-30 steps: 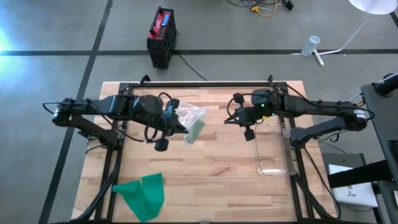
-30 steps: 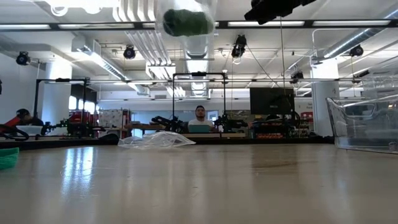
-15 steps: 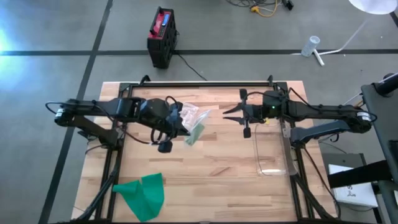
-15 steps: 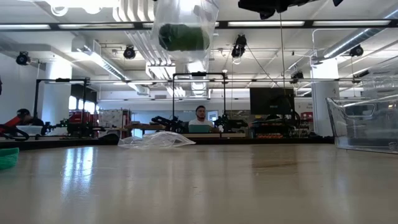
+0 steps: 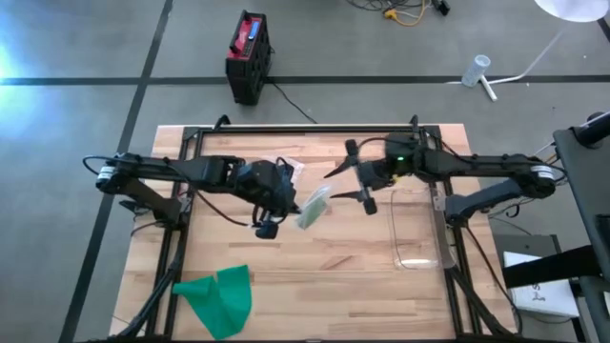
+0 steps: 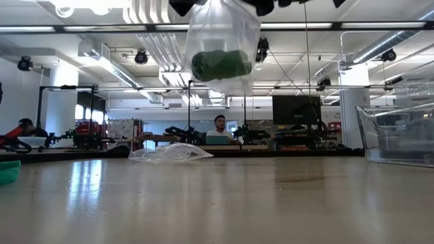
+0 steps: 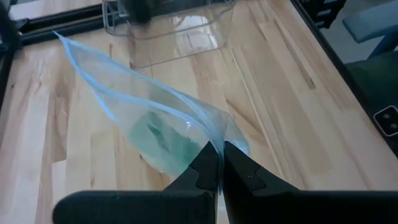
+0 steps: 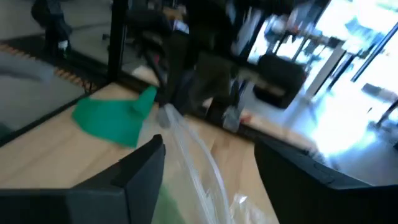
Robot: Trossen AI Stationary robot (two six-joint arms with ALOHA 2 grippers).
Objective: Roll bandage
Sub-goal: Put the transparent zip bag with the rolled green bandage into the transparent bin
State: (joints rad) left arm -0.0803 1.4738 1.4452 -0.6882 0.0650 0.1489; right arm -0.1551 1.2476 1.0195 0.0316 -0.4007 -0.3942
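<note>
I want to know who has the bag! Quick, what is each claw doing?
Left claw: closed, pinching the clear bag with the green roll inside.
Right claw: open, holding nothing.

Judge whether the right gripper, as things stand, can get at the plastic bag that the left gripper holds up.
Probably yes. The right gripper is open, right beside the plastic bag, which hangs clear above the table from the shut left gripper. In the right wrist view the bag lies between the right fingers, nothing between.
</note>
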